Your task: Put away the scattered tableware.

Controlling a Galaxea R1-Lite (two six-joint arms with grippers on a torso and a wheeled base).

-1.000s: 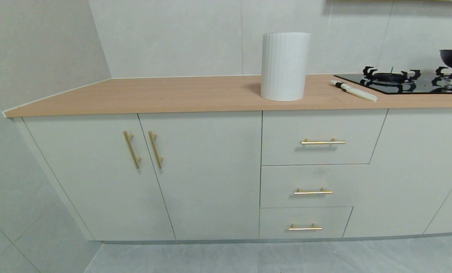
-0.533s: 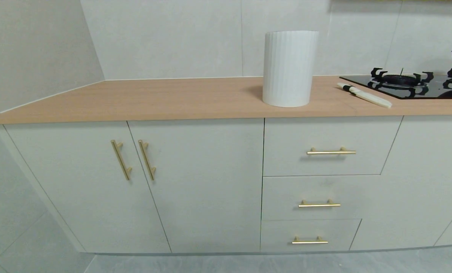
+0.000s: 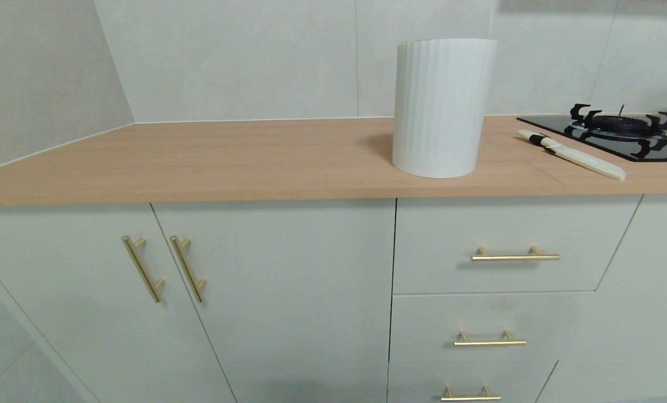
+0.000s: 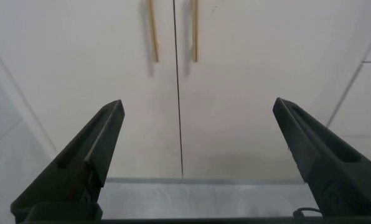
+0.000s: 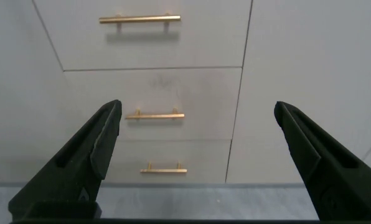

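A white knife with a black band [image 3: 570, 154] lies on the wooden countertop [image 3: 255, 162], to the right of a tall white ribbed container [image 3: 441, 106] and just in front of the stove. My left gripper [image 4: 198, 118] is open, low before the double cabinet doors [image 4: 175, 93]. My right gripper [image 5: 198, 115] is open too, low in front of the stack of drawers [image 5: 151, 74]. Neither gripper holds anything.
A black gas stove [image 3: 619, 131] sits at the right end of the countertop. Below are two cabinet doors with gold handles [image 3: 163, 268] and three drawers with gold handles [image 3: 515, 256]. The wall closes off the left side.
The whole head view has shifted: the camera has come closer to the counter, so cabinets, container and knife look larger. The things themselves have not moved.
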